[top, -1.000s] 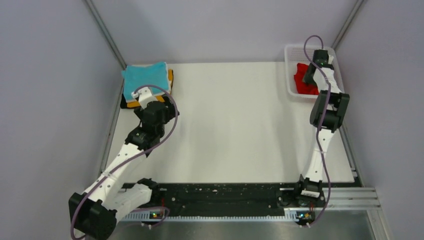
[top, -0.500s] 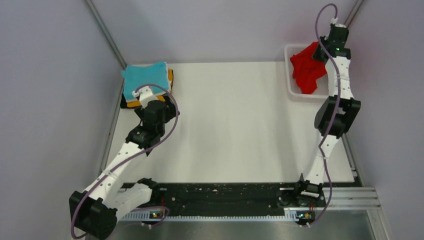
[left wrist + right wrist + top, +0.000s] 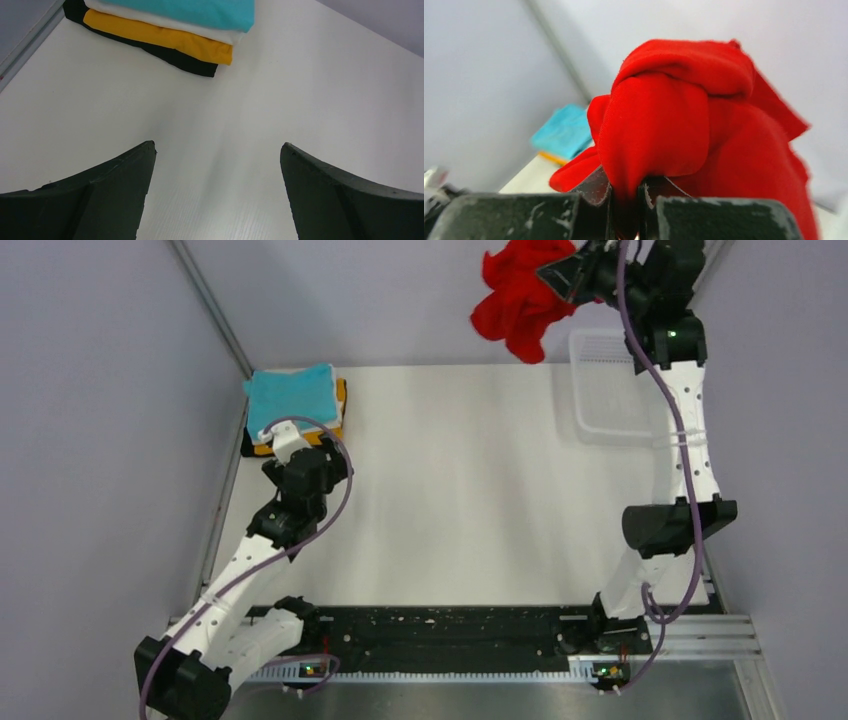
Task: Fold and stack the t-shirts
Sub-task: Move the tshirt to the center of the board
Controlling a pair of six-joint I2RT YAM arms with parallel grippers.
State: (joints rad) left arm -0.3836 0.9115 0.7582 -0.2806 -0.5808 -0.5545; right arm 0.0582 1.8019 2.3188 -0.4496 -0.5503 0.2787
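Observation:
My right gripper (image 3: 556, 275) is shut on the red t-shirt (image 3: 518, 295) and holds it bunched high in the air, left of the white mesh basket (image 3: 606, 390). In the right wrist view the red cloth (image 3: 684, 125) is pinched between my fingers (image 3: 626, 200). A stack of folded t-shirts (image 3: 295, 400), turquoise on top, then white, orange-yellow and black, sits at the table's far left corner; it also shows in the left wrist view (image 3: 170, 30). My left gripper (image 3: 217, 150) is open and empty over the bare table just in front of the stack.
The white mesh basket stands at the far right corner and holds nothing that I can see. Grey walls close in on both sides and at the back. A black rail (image 3: 450, 625) runs along the near edge between the arm bases.
My right gripper has lifted the red t-shirt out of the basket and carried it up and to the left. The left arm has barely moved.

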